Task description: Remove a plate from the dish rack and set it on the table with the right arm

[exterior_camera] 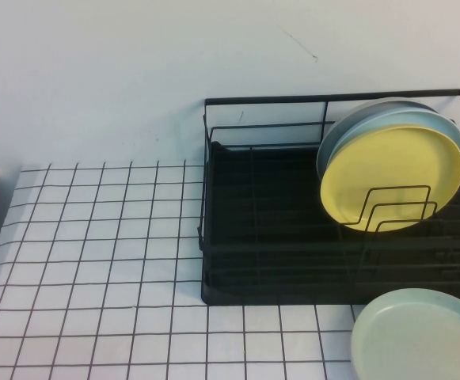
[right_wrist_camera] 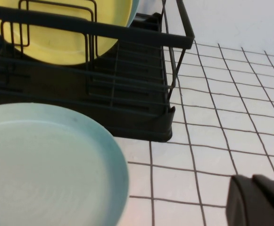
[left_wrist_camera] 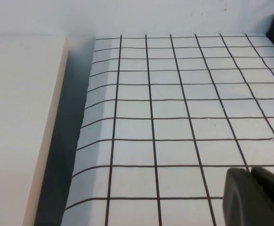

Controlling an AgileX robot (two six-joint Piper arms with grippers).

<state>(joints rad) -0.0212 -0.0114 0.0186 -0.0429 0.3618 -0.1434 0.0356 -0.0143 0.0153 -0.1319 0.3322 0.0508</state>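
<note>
The pale mint-green plate lies flat on the white gridded table, just in front of the black wire dish rack, at the near right. It also shows in the right wrist view, free of any grip. My right gripper is shut and empty, over the table beside the plate and near the rack's corner. My left gripper is shut and empty, low over the table at the far left. Neither arm shows in the high view.
In the rack a yellow plate stands against upright dividers, with a sky-blue plate and a greyer one behind it. A pale board lies past the table's left edge. A white wall stands behind.
</note>
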